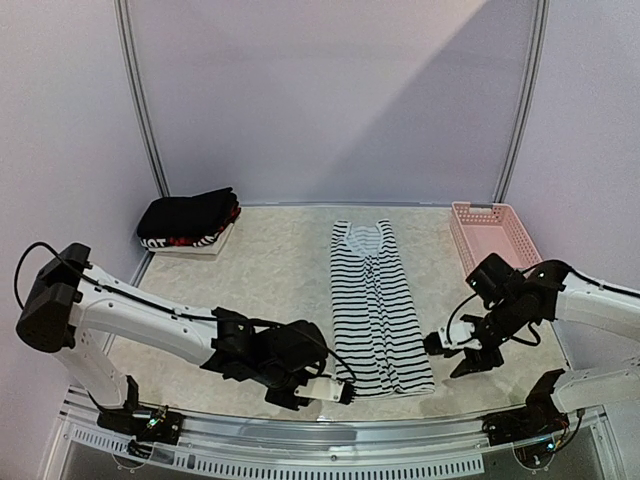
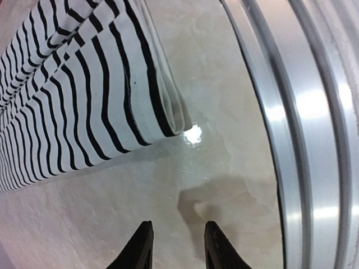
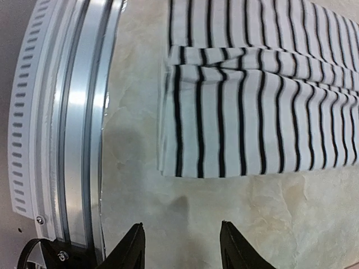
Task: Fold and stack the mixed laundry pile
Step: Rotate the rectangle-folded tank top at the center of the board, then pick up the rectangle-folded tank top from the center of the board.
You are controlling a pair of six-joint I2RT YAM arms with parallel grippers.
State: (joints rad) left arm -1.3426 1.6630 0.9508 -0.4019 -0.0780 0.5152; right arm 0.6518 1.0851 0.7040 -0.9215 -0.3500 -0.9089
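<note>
Tank top [image 1: 380, 310] of soft striped cloth lies folded narrow.

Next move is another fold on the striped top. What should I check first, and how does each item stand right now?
1. Left gripper open, empty: ok.
2. Right gripper open, empty: ok.
3. Striped tank top lying flat, folded lengthwise on the table: ok.
4. Both grippers beside its near hem corners, not touching cloth: ok.
5. Folded stack at the far left, apart from the top: ok.
6. Right arm apart from the pink basket: cannot tell; they overlap in the top view.
</note>
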